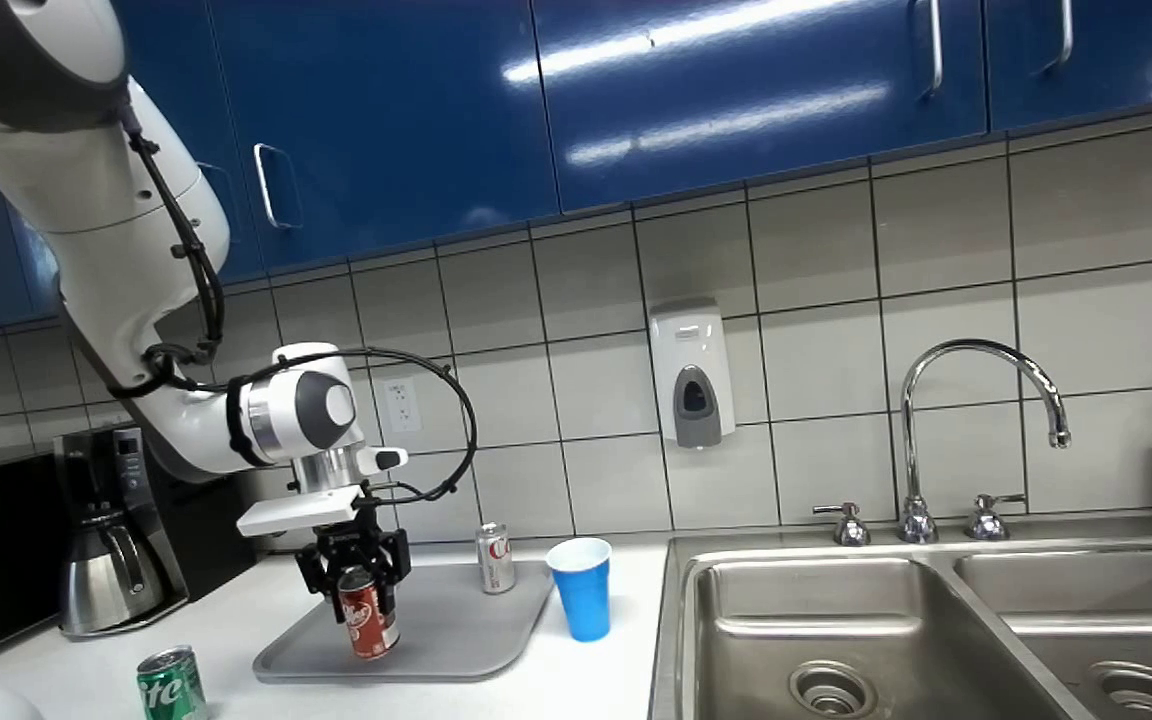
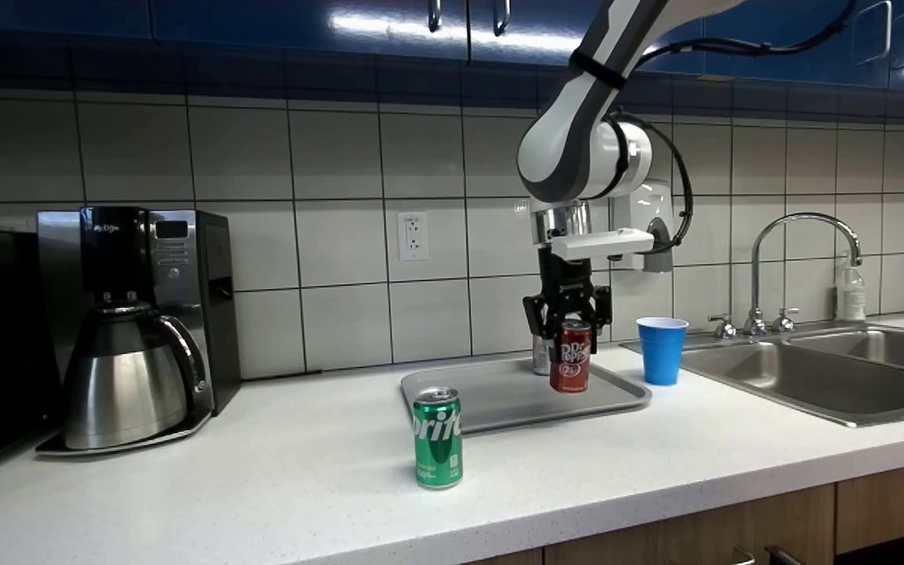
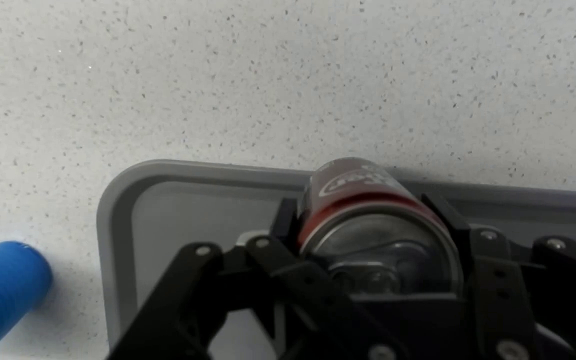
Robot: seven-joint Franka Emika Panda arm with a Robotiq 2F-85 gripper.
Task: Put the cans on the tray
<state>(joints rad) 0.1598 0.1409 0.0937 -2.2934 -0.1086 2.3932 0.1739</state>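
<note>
My gripper (image 2: 574,345) is shut around the upper part of a red can (image 2: 571,375), which hangs upright. In the wrist view dark fingers (image 3: 284,220) press both sides of the can, below its silver lid. Beneath it lies the grey tray (image 1: 466,630), and the can is over the front part near the rim; whether its base touches cannot be told. A silver can (image 1: 496,558) with red lettering stands toward the back of the tray, partly hidden by the gripper in an exterior view. On the counter in front of the tray stands a green can (image 2: 438,439).
Close beside the tray, on the sink side, is a blue cup (image 2: 662,351). The steel sink (image 1: 681,640) with its tall faucet (image 1: 976,345) lies beyond the cup. A coffee maker (image 2: 138,337) occupies the opposite end, and a tiled wall (image 2: 342,235) runs behind the counter.
</note>
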